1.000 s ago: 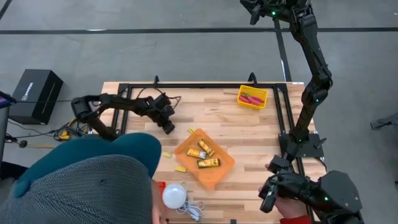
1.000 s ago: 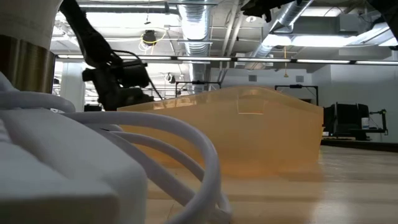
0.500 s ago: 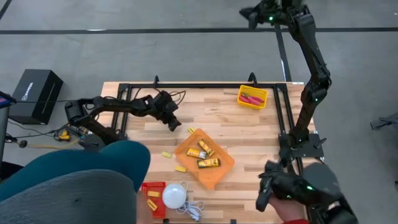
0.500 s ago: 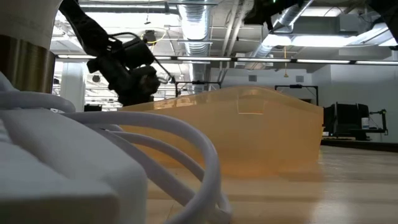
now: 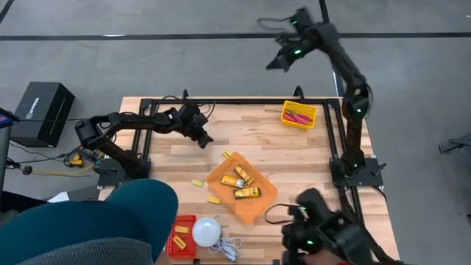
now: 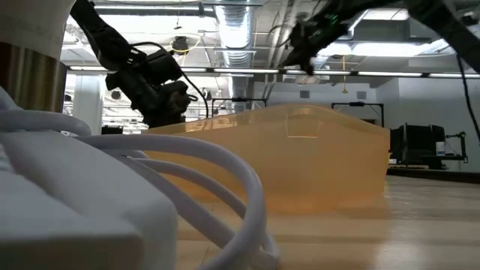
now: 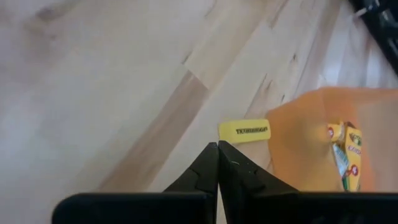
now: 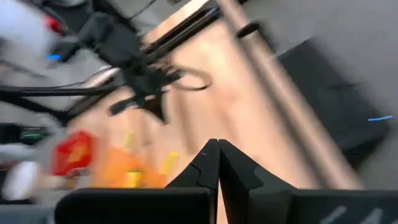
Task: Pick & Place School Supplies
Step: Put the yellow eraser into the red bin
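My left gripper (image 5: 205,140) hovers shut over the table's far left part with nothing in it; a small yellow block (image 7: 244,130) lies flat on the wood just beyond its tips (image 7: 217,147). Two more yellow blocks (image 5: 197,183) (image 5: 213,199) lie left of the orange tray (image 5: 259,205), which holds three orange-yellow packets (image 5: 241,182). Red-handled scissors (image 5: 297,116) lie in the yellow bin (image 5: 285,120) at the far right. My right gripper (image 5: 271,63) is shut, high in the air beyond the table's far edge.
A red bin (image 5: 171,224) with yellow blocks and a white dome (image 5: 207,231) with its cord (image 6: 225,161) sit at the near edge. A person's teal cap (image 5: 140,210) covers the near left corner. A black frame (image 5: 243,103) runs along the far edge.
My left gripper has risen and drifted a little toward the far edge, still shut. My right arm has swung down and toward the table's left, its wrist turning. The person has drawn back toward the near edge, which uncovers the red bin.
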